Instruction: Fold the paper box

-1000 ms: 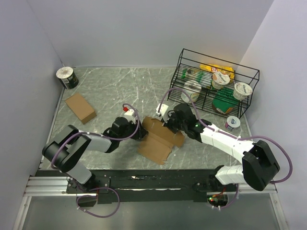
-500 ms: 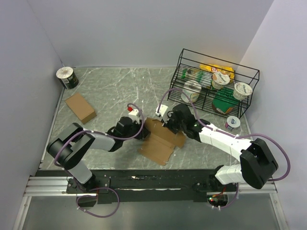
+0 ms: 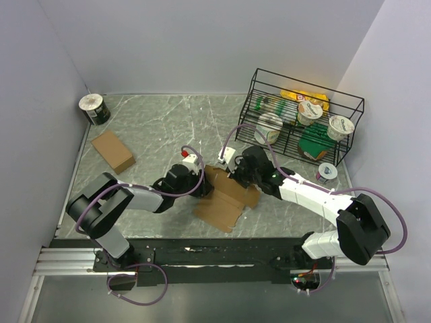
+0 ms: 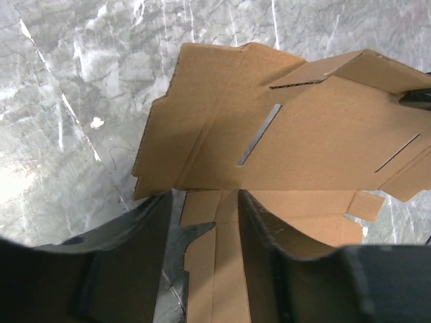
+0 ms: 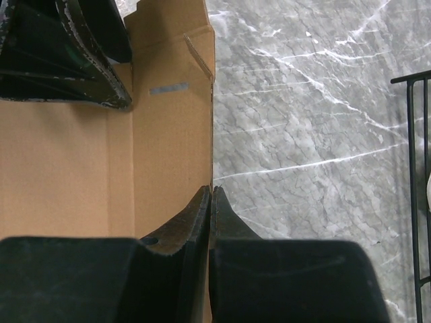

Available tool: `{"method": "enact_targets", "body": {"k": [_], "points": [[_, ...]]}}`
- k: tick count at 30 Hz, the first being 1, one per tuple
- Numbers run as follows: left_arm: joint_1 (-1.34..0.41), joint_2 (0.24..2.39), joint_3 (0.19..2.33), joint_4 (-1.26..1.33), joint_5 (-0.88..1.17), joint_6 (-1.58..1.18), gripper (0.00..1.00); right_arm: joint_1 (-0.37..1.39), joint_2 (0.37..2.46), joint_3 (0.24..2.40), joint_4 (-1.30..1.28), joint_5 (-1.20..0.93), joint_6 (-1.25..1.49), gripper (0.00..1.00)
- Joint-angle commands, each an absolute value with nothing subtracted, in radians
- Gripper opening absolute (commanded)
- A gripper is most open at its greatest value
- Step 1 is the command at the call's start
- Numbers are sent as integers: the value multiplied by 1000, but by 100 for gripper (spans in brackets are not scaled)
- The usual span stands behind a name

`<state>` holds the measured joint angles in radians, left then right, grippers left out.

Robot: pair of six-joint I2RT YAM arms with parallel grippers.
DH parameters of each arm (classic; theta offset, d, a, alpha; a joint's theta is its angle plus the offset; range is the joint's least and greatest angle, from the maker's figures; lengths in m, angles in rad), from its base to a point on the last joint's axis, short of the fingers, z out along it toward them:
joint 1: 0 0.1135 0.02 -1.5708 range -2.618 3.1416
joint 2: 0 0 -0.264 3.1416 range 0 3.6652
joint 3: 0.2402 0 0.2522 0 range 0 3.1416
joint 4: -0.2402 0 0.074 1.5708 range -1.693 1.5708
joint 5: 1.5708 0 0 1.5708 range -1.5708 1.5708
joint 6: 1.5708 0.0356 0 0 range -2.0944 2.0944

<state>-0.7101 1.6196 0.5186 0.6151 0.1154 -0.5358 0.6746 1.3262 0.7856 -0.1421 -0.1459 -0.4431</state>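
Paper box (image 3: pixel 219 208): brown corrugated cardboard, notched, slotted.

There are two brown cardboard pieces: one paper box (image 3: pixel 219 208), still an open sheet, and one closed box (image 3: pixel 113 151). One black wire rack (image 3: pixel 310 85) holds three lidded cups (image 3: pixel 310 112), one yellow packet (image 3: pixel 303 96) and one green packet (image 3: pixel 314 142). One small cup (image 3: pixel 326 173) and one round container (image 3: pixel 94 108) stand on the table (image 3: pixel 155 121).
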Motion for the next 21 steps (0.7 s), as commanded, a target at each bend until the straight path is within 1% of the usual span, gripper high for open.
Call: {"method": "enact_targets", "body": {"k": [1,4,5,9,11,14,15,16,21], "points": [[-716,1618,532,609,91,-528,46,681,1331,835,-112,-152,-440,0],[-716,1612,506,652,118,-525,40,681,1328,828,-106,-152,-440,0],[-719,1614,505,658,127,-522,37,681,1331,831,-106,-152,-440,0],[-732,1621,520,653,129,-518,31,683,1338,836,-109,-150,-439,0],[-744,1626,526,644,126,-520,24,683,1336,835,-107,-149,-439,0],[-770,1634,540,634,110,-523,21,683,1335,831,-104,-143,-439,0],[-779,1637,551,620,94,-526,19,681,1335,831,-103,-143,-437,0],[-787,1640,558,611,83,-531,14,681,1333,831,-103,-143,-437,0],[-865,1674,635,522,3,-560,5,683,1335,830,-100,-143,-434,0]]}}
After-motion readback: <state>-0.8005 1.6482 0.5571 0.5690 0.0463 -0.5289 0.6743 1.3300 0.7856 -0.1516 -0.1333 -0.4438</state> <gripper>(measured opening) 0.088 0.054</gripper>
